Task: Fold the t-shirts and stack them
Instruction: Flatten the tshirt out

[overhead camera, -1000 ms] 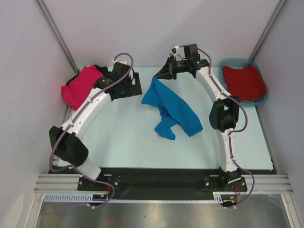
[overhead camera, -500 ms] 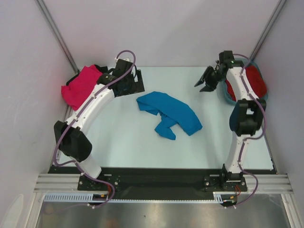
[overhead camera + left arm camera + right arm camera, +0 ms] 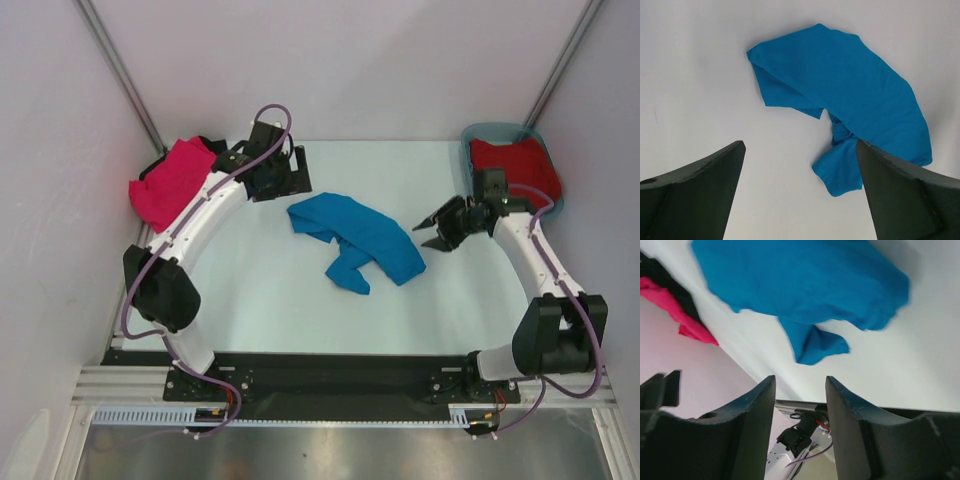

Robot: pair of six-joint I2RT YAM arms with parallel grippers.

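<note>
A bright blue t-shirt (image 3: 355,238) (image 3: 850,100) (image 3: 805,285) lies crumpled in the middle of the table. My left gripper (image 3: 290,175) (image 3: 800,190) hovers just behind and left of it, wide open and holding nothing. On the shirt's right, my right gripper (image 3: 432,230) (image 3: 800,382) is open too, its jaws apart and empty, close to the cloth's right edge. At the far left, a hot pink t-shirt (image 3: 170,180) (image 3: 670,300) rests on a black one (image 3: 205,145). A dark red t-shirt (image 3: 515,168) lies in the tub.
The teal plastic tub (image 3: 497,129) stands at the back right corner. Grey walls and metal frame posts close in the table at the back and sides. The arm bases sit on the black rail (image 3: 330,375) at the near edge.
The right gripper opened and let go of the blue shirt, which dropped flat. The right arm swung to the tub, then came down to the shirt's right. The left arm shifted slightly.
</note>
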